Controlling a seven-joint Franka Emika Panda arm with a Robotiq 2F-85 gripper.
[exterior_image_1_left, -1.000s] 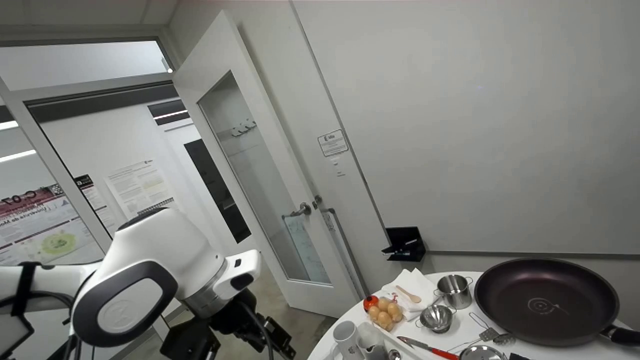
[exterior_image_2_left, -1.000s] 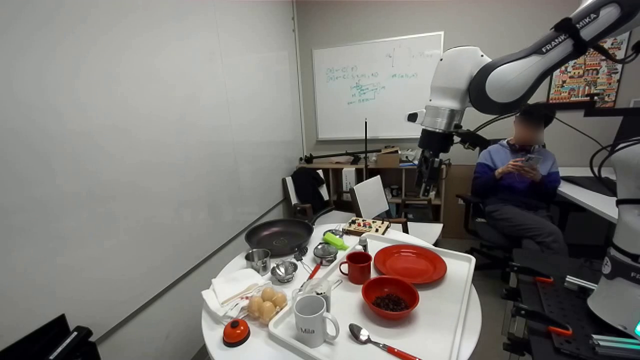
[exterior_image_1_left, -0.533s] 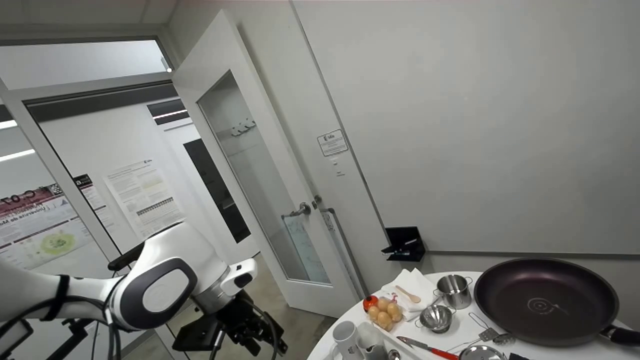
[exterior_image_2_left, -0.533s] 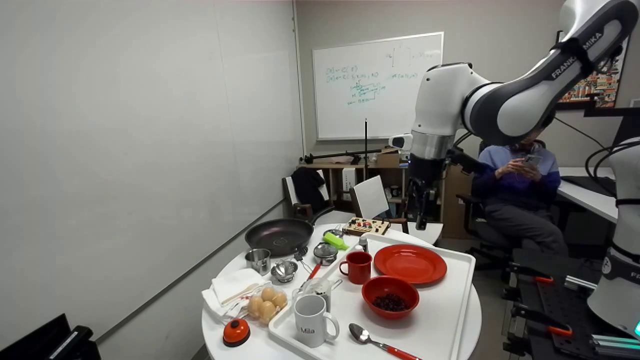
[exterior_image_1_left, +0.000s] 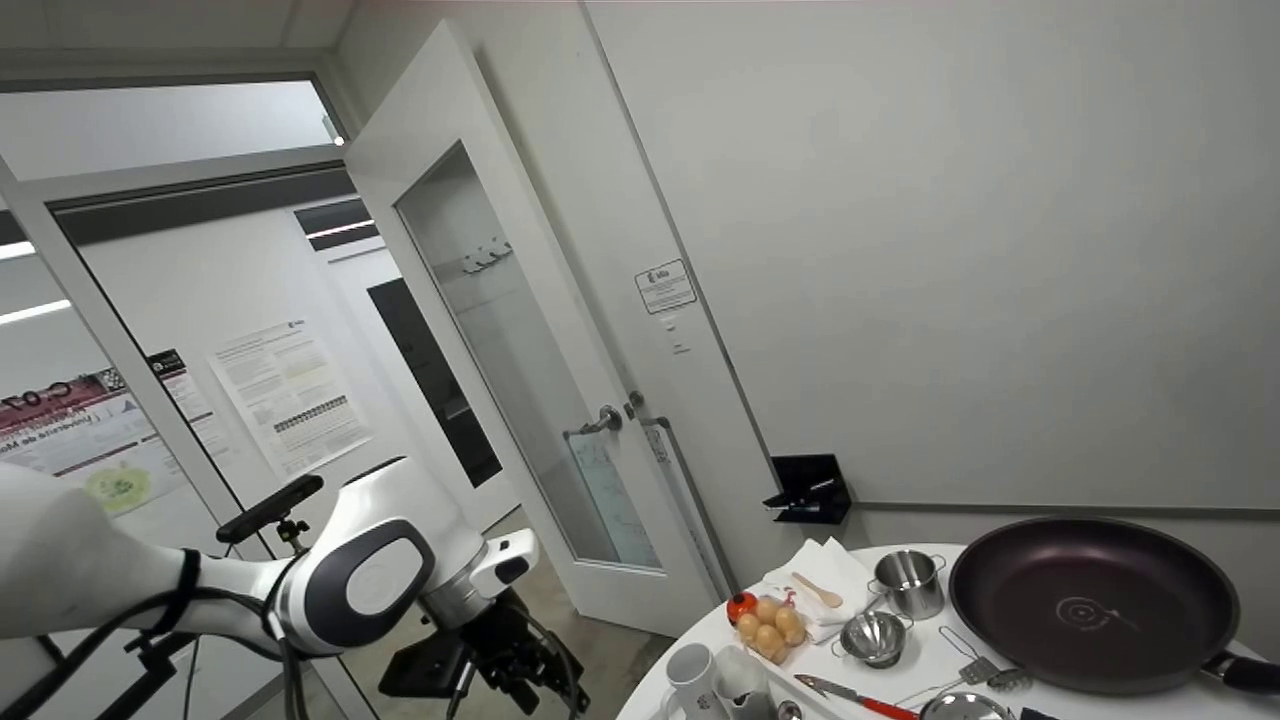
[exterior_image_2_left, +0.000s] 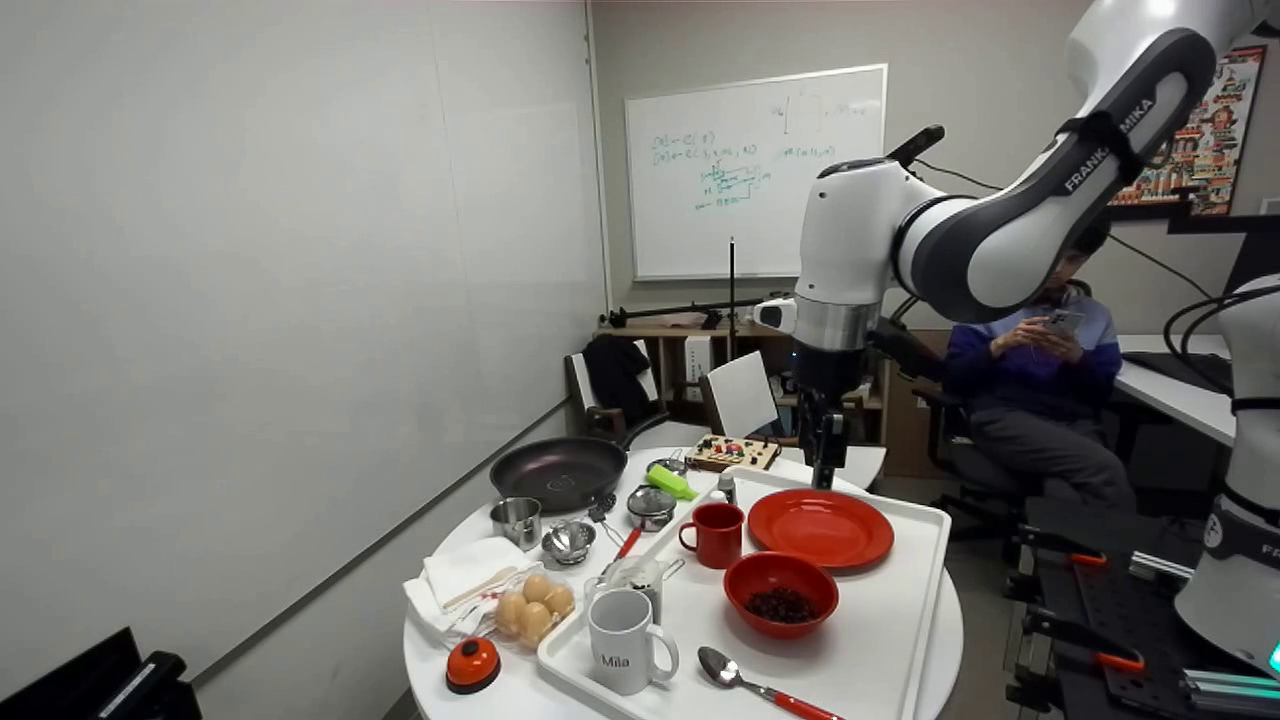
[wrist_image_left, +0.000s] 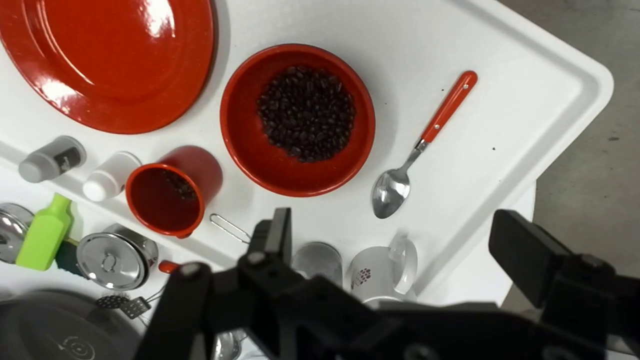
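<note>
As my arm (exterior_image_2_left: 850, 230) is bent over the table (exterior_image_2_left: 520, 690), my gripper (wrist_image_left: 392, 222) points downward, its fingers (wrist_image_left: 522, 250) spread wide, the red bowl (wrist_image_left: 280, 172) of dark beans (wrist_image_left: 307, 115) standing below, on the white tray (wrist_image_left: 525, 90).

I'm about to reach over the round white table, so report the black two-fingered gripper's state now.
Black two-fingered gripper: open, jaws spread wide, holding nothing, clear of the white rectangular tray.

A seated person (exterior_image_2_left: 1035, 375) holds a phone (exterior_image_2_left: 1063, 322) while a whiteboard (exterior_image_2_left: 760, 235) scrawled in green hangs on the wall (exterior_image_2_left: 715, 40).
</note>
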